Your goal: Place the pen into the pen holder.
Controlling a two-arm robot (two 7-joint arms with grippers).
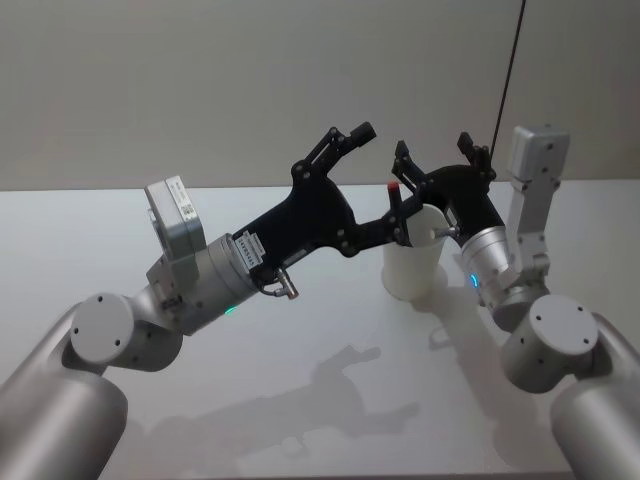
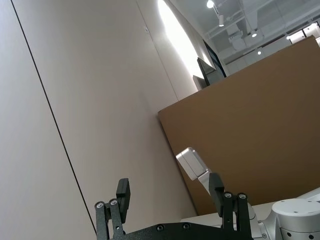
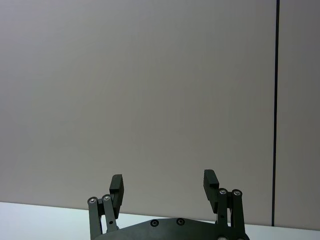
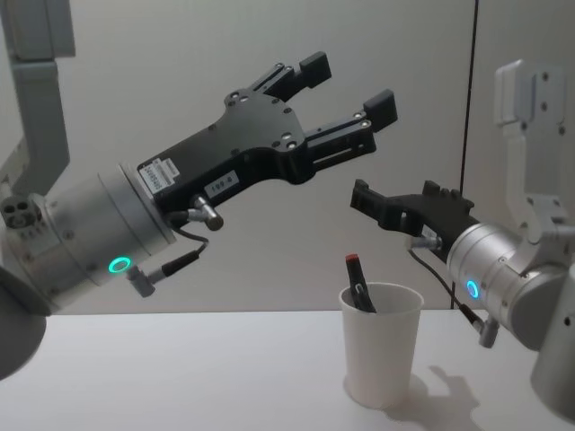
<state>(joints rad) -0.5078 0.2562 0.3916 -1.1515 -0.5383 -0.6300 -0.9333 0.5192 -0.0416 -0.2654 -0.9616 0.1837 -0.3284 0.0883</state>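
1. Nearest you, the left gripper [image 4: 346,85] was raised up off the table [image 1: 300,400], above and to the left of the pen holder [image 4: 382,346]. Its fingers [image 2: 123,194] were spread w/ nothing between them, so it carried nothing. I'd say it hung there simply to keep out of the cup's way.

2. Next out, the pen holder stood upright on the table, between the two arms. The pen [image 4: 358,285] was already inside it, leaning on the rim, red tip [image 1: 394,187] sticking up above the rim. It leaned b/c the cup is shorter than the pen. Your task looked done, in my judgement.

3. Beyond the pen holder and to its right, the right gripper [image 1: 440,152] sat higher than the rim, clear of the pen. Jaws apart, empty; the right wrist view had bare wall btwn the fingers [image 3: 115,187]. Prob. parked there after letting go, but that's a guess from the pose.
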